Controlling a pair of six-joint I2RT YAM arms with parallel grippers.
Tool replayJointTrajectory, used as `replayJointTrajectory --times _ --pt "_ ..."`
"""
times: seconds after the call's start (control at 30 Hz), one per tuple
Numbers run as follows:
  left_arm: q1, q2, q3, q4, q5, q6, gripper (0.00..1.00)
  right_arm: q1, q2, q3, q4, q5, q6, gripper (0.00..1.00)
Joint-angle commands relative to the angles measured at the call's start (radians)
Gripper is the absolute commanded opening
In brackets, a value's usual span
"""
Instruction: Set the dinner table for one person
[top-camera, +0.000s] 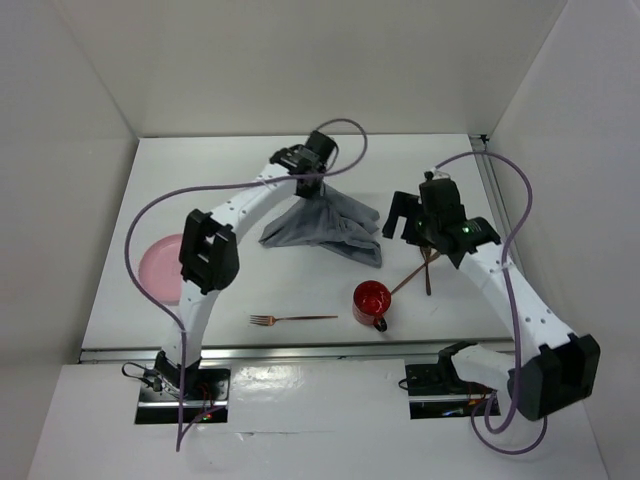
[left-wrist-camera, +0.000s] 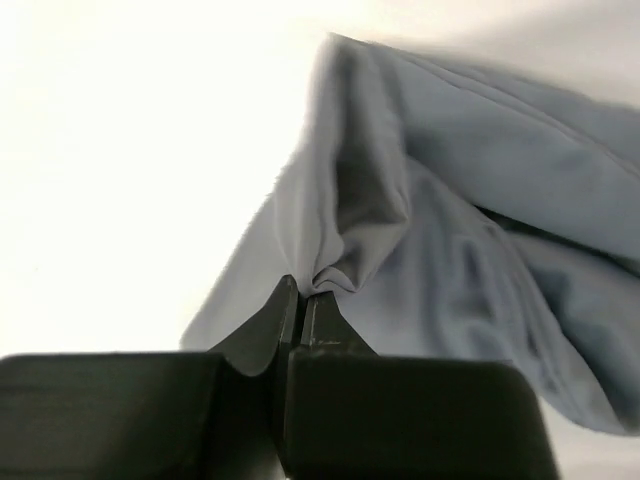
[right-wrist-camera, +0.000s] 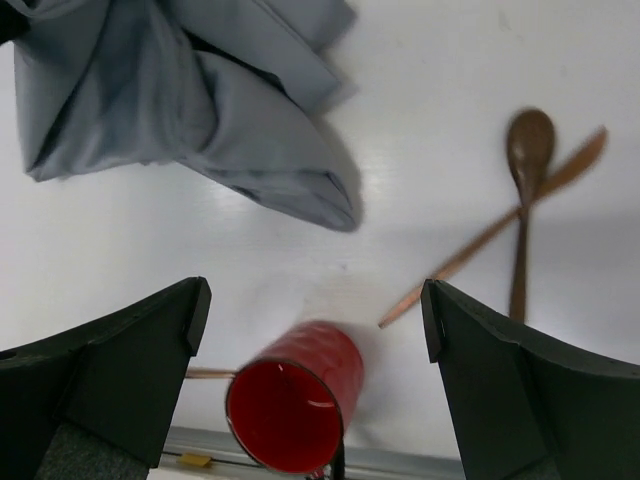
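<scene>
One soft, rumpled grey cloth (top-camera: 330, 230)

Dinner table (right-wrist-camera: 440, 60): white, plain.
Grey cloth (right-wrist-camera: 190, 110): crumpled, 11 o'clock.
Red cup (right-wrist-camera: 295, 395): open mouth showing, 6 o'clock.
Wooden spoon (right-wrist-camera: 527, 150): 2 o'clock, crossed by a slim wooden utensil (right-wrist-camera: 470, 248).
Right gripper (right-wrist-camera: 315, 300): jaws wide apart, holding nothing.

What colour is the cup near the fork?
The cup is shiny red, inside and out. It shows best in the right wrist view.
</scene>
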Motion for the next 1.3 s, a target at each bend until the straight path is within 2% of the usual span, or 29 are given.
replayJointTrajectory --times 0.0,0.07,0.13,0.17,0.27,0.3,0.33,0.37,0.47,0.53,0.67,0.8,1.0,1.2,1.27 --pt "0.14 -0.131 0.015 -0.051 0.13 -0.091 0.0 0.005 0.119 0.098 0.167 -0.116 -0.084 1.0" --pt "0.25 -0.18 -0.026 -0.051 0.269 -0.12 0.0 0.005 0.225 0.159 0.221 -0.154 -0.121 0.97" --pt "0.323 -0.201 -0.075 -0.03 0.36 -0.154 0.0 0.019 0.306 0.26 0.241 -0.222 -0.169 0.84" --pt "0.387 -0.201 -0.1 -0.017 0.442 -0.166 0.0 0.019 0.39 0.296 0.252 -0.236 -0.187 0.72" --pt "0.473 -0.215 -0.166 0.036 0.555 -0.182 0.0 0.054 0.55 0.443 0.252 -0.248 -0.244 0.55" --pt "0.486 -0.215 -0.166 0.045 0.555 -0.191 0.0 0.069 0.587 0.477 0.252 -0.265 -0.268 0.42" --pt "0.495 -0.205 -0.166 0.046 0.566 -0.191 0.0 0.083 0.657 0.544 0.261 -0.292 -0.281 0.39" --pt "0.509 -0.194 -0.166 0.046 0.566 -0.191 0.0 0.092 0.658 0.58 0.261 -0.303 -0.294 0.39" --pt "0.52 -0.157 -0.145 0.033 0.584 -0.173 0.0 0.134 0.832 0.736 0.228 -0.358 -0.316 0.39" --pt "0.52 -0.139 -0.126 0.02 0.584 -0.172 0.0 0.189 0.885 0.801 0.182 -0.359 -0.316 0.39" --pt "0.544 -0.12 -0.108 0.019 0.584 -0.163 0.0 0.288 0.951 0.816 0.217 -0.294 -0.241 0.37" --pt "0.573 -0.109 -0.108 0.019 0.596 -0.186 0.0 0.381 1.066 0.862 0.259 -0.212 -0.106 0.52" --pt "0.602 -0.097 -0.096 0.02 0.624 -0.195 0.0 0.465 1.178 0.951 0.327 -0.06 0.028 0.52" --pt "0.622 -0.097 -0.074 0.01 0.662 -0.205 0.0 0.511 1.296 1.144 0.287 0.115 0.094 0.69" --pt "0.632 -0.097 -0.074 0.01 0.662 -0.205 0.0 0.52 1.368 1.222 0.228 0.158 0.103 0.69"
